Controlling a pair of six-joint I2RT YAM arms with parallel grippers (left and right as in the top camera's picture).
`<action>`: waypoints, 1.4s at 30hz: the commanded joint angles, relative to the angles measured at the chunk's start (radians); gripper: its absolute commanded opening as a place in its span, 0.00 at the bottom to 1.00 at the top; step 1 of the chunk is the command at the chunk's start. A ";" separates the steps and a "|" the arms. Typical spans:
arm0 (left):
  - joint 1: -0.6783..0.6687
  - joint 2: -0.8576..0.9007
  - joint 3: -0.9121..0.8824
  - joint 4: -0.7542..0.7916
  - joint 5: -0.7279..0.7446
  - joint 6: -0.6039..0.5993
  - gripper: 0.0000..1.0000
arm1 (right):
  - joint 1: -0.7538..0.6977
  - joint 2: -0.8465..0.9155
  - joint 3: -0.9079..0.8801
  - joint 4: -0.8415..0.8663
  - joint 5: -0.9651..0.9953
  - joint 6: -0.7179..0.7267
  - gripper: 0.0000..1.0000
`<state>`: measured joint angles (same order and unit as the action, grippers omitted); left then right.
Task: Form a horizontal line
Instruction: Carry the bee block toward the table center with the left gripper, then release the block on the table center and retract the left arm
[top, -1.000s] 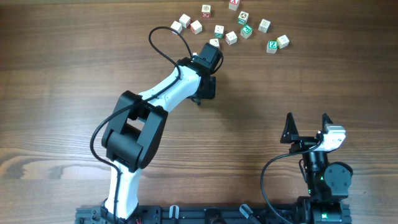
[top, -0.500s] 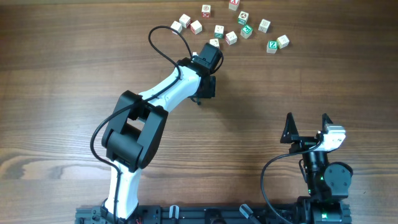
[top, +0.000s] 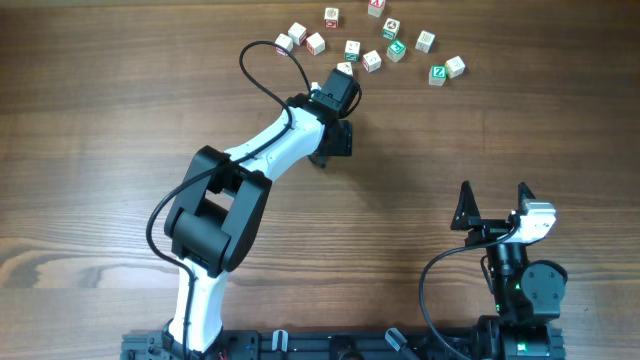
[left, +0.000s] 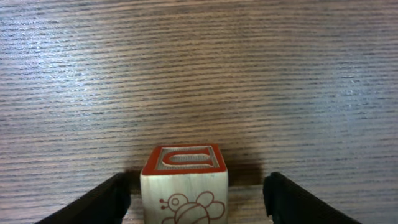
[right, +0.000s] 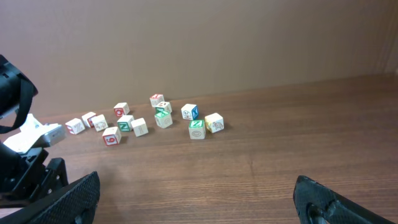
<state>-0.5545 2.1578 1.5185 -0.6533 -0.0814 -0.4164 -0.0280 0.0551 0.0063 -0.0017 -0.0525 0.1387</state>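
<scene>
My L gripper is spread wide w/ a red-printed cube between the fingers, gaps both sides. R gripper also spread, well apart from the scattered cubes.

- pale wooden cube: red-bordered top, red letter, red bee outline on its side
- brown wooden table: fine streaked grain around that cube
- green-faced wooden cube: white Z

robot lab: 2 arms at a wooden table.
</scene>
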 joint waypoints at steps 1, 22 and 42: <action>0.008 0.082 -0.047 -0.027 0.017 -0.014 0.79 | -0.003 -0.002 -0.001 0.003 -0.015 0.019 1.00; -0.043 -0.459 -0.047 -0.425 -0.024 -0.006 1.00 | -0.003 -0.002 -0.001 0.003 -0.015 0.019 1.00; -0.043 -0.958 -0.047 -0.988 -0.528 -0.007 1.00 | -0.003 -0.002 -0.001 0.003 -0.015 0.019 1.00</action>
<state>-0.6022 1.2041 1.4700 -1.6165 -0.5354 -0.4236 -0.0284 0.0551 0.0063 -0.0017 -0.0525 0.1387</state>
